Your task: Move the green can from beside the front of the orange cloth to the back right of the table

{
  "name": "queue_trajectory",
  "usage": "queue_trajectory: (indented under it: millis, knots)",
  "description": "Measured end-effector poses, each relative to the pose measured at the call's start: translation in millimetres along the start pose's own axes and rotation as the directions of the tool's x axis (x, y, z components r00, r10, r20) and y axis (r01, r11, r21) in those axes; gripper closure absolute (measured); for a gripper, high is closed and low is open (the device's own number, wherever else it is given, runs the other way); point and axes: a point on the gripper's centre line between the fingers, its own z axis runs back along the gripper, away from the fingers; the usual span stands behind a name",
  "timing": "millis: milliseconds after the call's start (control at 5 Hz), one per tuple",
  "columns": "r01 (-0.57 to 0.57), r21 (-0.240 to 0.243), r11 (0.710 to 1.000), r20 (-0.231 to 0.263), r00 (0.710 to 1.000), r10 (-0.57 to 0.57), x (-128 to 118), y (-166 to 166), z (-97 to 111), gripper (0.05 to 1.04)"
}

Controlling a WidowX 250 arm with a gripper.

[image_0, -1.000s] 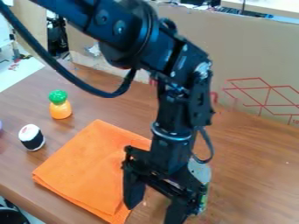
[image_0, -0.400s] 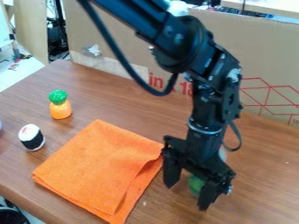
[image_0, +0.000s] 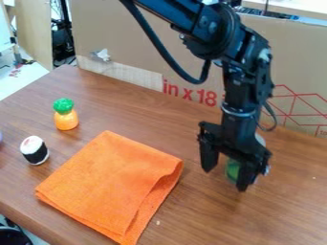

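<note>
"How does the hand stand?"

"From my camera feed, the black two-finger gripper (image_0: 226,180) has its fingers spread apart. I see no clamp."

"And the green, rounded object (image_0: 232,169)?"

"It's right at the gripper, partly hidden behind it and showing in the gap. I can't tell if they touch."

"Which step do you judge this to be?"

"Working close around that object, with no grip made. A firm hold from here would call for centring it between both fingers before closing; off-centre, it could tip or slide."

"What's around it?"

"Nearest, to the left in my view, the folded orange cloth (image_0: 105,184) lies flat on the brown wooden table (image_0: 281,210). Beyond it are a black-and-white toy sushi roll (image_0: 34,151) and an orange toy pineapple with a green top (image_0: 66,118)."
</note>
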Motion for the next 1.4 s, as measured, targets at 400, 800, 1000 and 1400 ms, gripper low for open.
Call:
queue_trajectory:
  millis: [400, 800, 1000, 1400]
  knots:
    - [0.007, -0.017, 1.000, 0.046, 0.999, -0.006, 36, 17, 5, 0.081]
    - [-0.013, 0.005, 1.000, 0.015, 1.000, 0.013, 32, 22, 6, 0.081]
    - [-0.048, 0.037, 0.998, 0.001, 0.999, 0.048, 4, 27, 32, 0.081]
    - [-0.133, 0.067, 0.989, -0.070, 0.988, 0.138, -71, 45, 64, 0.081]
